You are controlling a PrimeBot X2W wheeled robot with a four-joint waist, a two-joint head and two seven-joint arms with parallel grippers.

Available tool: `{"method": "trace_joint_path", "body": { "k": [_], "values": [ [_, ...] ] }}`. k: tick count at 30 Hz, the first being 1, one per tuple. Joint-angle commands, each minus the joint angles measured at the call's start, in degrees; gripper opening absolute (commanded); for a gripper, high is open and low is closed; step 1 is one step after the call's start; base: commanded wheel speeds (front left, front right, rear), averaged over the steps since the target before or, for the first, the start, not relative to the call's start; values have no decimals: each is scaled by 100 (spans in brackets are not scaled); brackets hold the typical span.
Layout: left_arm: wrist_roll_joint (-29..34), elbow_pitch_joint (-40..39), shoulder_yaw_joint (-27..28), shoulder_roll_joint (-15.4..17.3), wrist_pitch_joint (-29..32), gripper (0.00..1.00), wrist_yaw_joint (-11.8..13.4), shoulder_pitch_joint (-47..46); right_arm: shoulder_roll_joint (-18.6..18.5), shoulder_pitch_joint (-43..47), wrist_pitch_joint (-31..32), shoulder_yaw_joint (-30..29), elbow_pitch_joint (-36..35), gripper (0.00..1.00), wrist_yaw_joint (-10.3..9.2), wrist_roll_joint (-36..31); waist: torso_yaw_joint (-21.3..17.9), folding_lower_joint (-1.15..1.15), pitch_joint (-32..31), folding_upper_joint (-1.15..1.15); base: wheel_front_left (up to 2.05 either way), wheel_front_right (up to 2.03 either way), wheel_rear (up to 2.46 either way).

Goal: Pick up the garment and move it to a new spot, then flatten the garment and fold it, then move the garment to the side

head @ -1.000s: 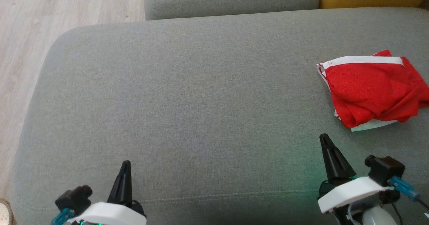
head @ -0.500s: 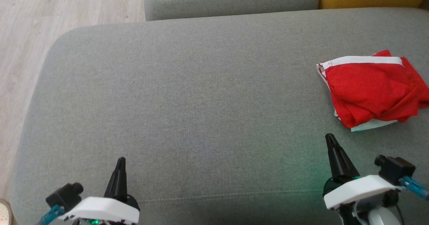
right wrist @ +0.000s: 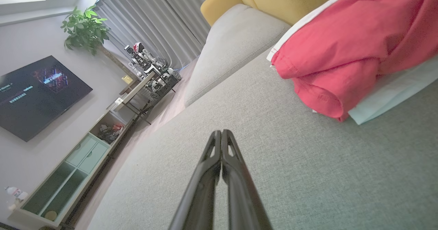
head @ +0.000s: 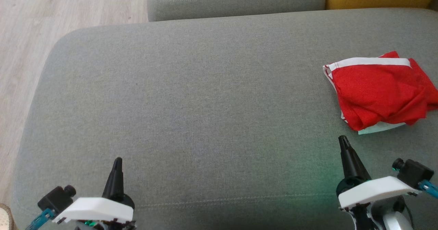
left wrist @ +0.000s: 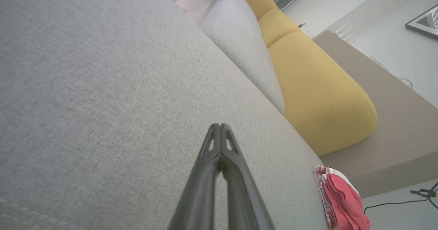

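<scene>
**Red garment at the sofa's right end, both arms empty**

The garment (head: pixel 379 93) lay doubled over on itself at the far right of the grey sofa (head: pixel 205 103), its white band (head: pixel 373 61) along the far edge. The left gripper (head: pixel 117 161) sat low near the sofa's front edge, well apart from the cloth. The right gripper (head: pixel 343 139) sat near the garment's front corner but not touching it. On both, the fingers were pressed together with nothing between them (each wrist view showed the tips meeting over bare upholstery).

From where I stood, that fitted two readings. It could have been a loose bundle waiting to be lifted and spread, or a folded piece already set to the side. The folds looked soft and uneven, which settled neither. Either way, I judged that the care needed was on the right arm. Its closed tips pointed toward the front fold, and thin cloth like that would drag and open at a slight brush.

The garment's right edge ran out of the head view. The right wrist view also cut it off. A pale layer (head: pixel 381 128) peeked from under the front fold. I could not tell whether it was lining or something separate, nor how many layers were stacked there.
</scene>
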Motion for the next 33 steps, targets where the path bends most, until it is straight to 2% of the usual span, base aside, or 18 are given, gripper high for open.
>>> {"method": "trace_joint_path", "body": {
  "k": [1,33],
  "values": [
    [-120,-149,154,68,33,0,-49,-289,-83,-328,21,8,-155,0,-1,159,0,0,-1,0,0,0,0],
    [-1929,-57,564,89,552,0,-175,-602,-110,-456,517,-190,-78,0,-1,2372,-8,0,-20,0,0,0,0]
  ]
}}
